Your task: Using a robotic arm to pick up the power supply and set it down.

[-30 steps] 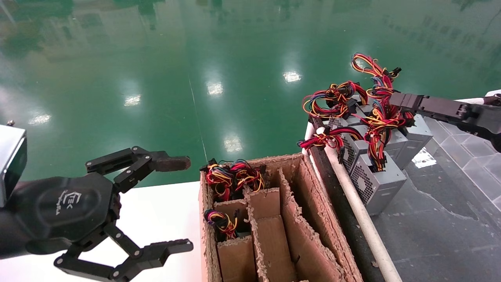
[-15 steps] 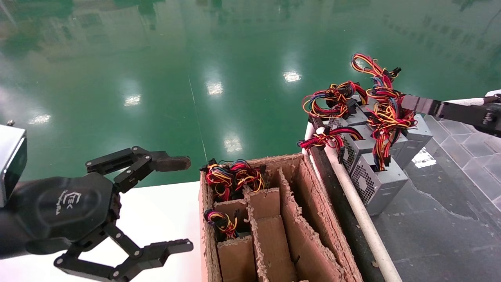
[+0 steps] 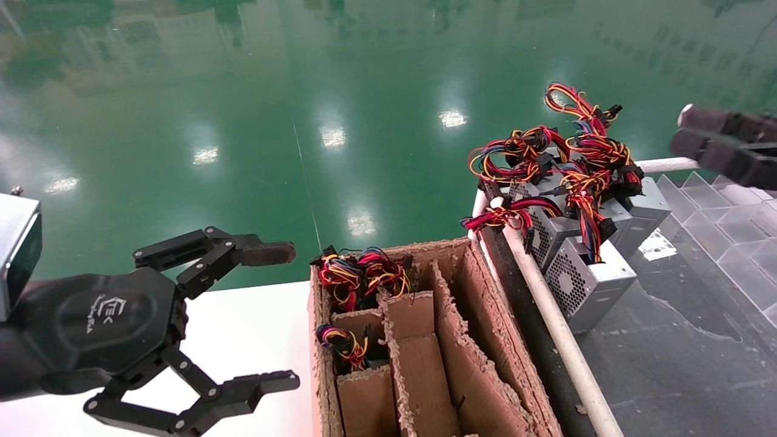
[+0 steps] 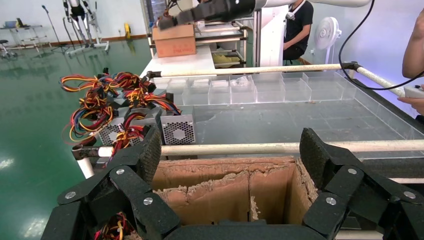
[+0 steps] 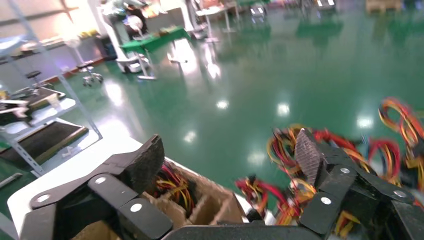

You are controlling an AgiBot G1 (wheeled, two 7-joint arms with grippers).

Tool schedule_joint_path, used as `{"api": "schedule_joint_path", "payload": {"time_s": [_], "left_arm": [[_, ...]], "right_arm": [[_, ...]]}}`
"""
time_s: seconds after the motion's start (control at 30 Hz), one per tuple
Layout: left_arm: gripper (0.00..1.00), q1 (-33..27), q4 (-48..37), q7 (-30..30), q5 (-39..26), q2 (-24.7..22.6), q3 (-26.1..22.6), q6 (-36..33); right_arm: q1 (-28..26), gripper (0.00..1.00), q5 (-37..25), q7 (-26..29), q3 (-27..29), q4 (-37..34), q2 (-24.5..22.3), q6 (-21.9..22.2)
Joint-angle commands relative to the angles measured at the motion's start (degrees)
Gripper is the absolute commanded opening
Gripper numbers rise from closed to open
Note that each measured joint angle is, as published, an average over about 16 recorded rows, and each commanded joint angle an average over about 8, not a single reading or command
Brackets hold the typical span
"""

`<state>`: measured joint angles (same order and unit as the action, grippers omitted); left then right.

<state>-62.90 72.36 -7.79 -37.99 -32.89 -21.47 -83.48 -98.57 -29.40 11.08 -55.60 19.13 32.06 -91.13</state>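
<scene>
Several grey power supplies with mesh faces and red-yellow-black wire bunches stand together on the dark surface at the right. The nearest power supply rests upright on it, and nothing grips it. My right gripper hangs open and empty above and to the right of the cluster, clear of the wires. My left gripper is parked open at the lower left, over the white table beside the cardboard box.
A worn cardboard box with dividers stands in the middle, with more wired units in its back-left cells. A white rail edges the dark surface. Clear plastic trays line the far right. A person stands behind.
My right gripper has let go of the wire bunch and drawn back up and to the right. The wires have sagged and the nearest power supply has settled slightly. The left arm has not moved.
</scene>
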Motion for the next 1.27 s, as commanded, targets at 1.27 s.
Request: {"api": "schedule_joint_path", "payload": {"time_s": [1.27], "left_arm": [[1.00,0.00,-0.02,0.01,0.02,0.00,-0.01,0.01]], "right_arm": [[21.89,1.00,-6.54,-0.97,23.37,32.68,1.20,3.10]]}}
